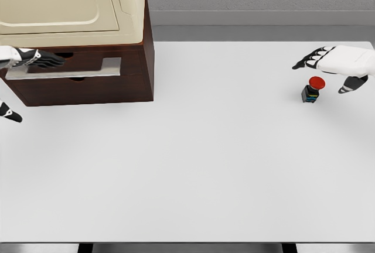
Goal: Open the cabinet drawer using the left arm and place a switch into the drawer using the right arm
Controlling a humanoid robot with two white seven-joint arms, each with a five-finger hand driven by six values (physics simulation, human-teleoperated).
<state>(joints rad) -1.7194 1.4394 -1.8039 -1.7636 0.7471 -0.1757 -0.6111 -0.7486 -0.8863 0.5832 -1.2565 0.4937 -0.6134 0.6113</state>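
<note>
The near half of the white counter [187, 177] is bare. Further back, right side: a red-capped push-button switch [312, 89] stands upright (black base), with the right hand [337, 65] just above and behind it, fingers spread, gripping nothing. Far left: a dark wooden cabinet [88, 74] with a cream top, drawer closed. The left hand [29, 58] rests at the silver drawer handle [67, 68]; its grip cannot be determined.

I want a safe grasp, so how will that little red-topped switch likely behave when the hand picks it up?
The switch looks rigid, so it probably won't deform. Its wide red cap on a small dark base suggests it could tip if nudged sideways. It seems small beside the open right hand, so likely light and easily knocked across the smooth table.
</note>
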